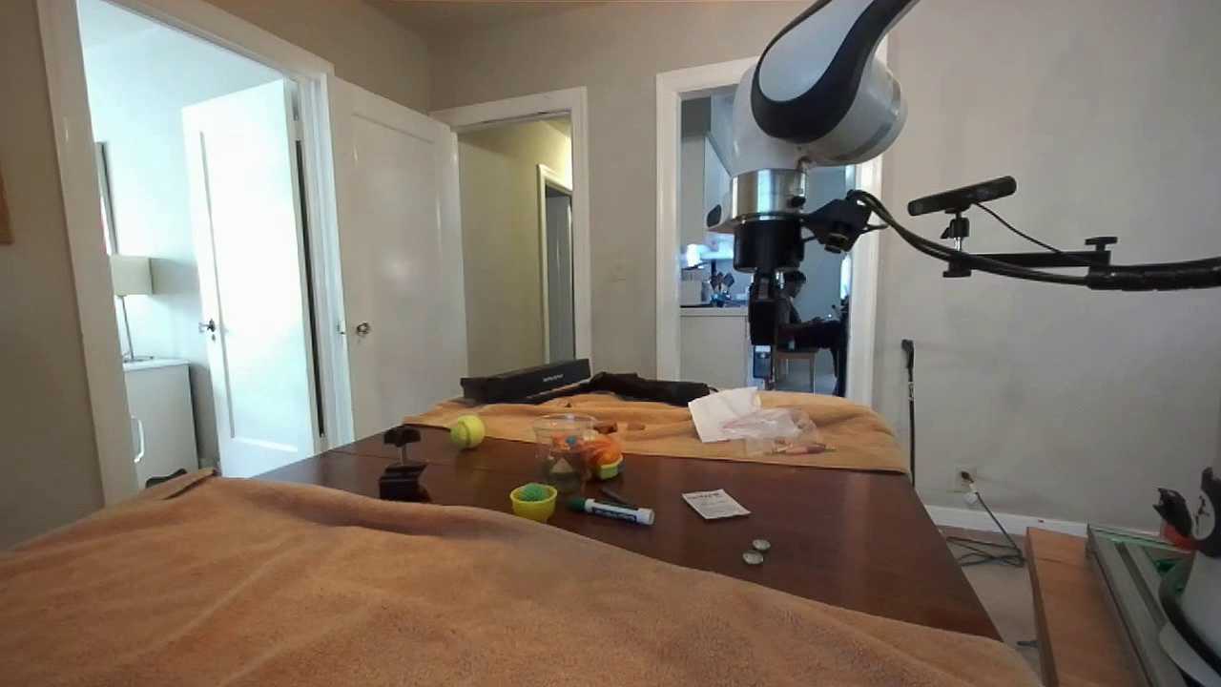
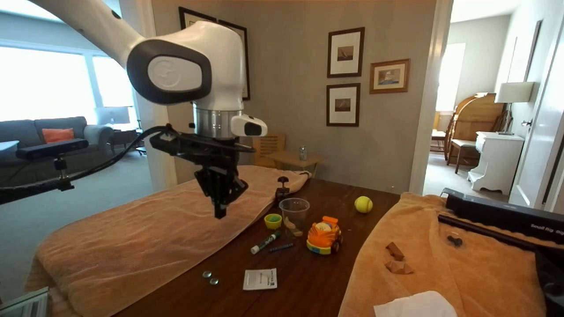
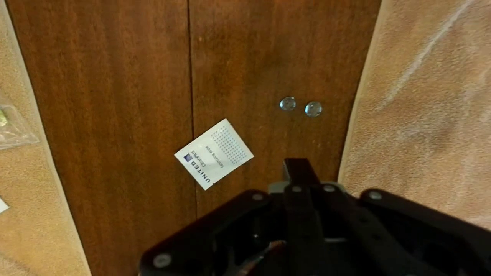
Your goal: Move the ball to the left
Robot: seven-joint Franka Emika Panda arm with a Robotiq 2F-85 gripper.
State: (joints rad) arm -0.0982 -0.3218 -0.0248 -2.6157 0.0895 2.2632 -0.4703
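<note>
Overhead, the gripper (image 2: 220,213) points down toward the table (image 2: 308,295), its black fingers (image 3: 297,172) drawn together so that it stands narrow. In the wrist view, two small clear discs (image 3: 313,109) and a white wipe packet (image 3: 214,154) printed "UNITED" lie near the fingertips on dark wood. Further out are a marker (image 2: 265,243) with a green cap, a thin dark stick (image 2: 281,247) beside it, a yellow cup (image 2: 272,223) holding something green, a clear plastic cup (image 2: 294,213) and an orange toy car (image 2: 324,236). Past these, well apart from the gripper, sits the ball (image 2: 363,204). It is round and bright yellow-green, lighter on top and duller toward its underside, with its whole outline showing in both exterior views. It rests on bare wood, near the edge of a tan towel (image 2: 467,281) that bears a long black box (image 2: 506,215). A black clamp (image 2: 282,193) stands at the border of the second towel (image 2: 145,237), across the table; beyond it, in an exterior view, a can (image 2: 303,152) is on a small side table (image 2: 288,156).
</note>
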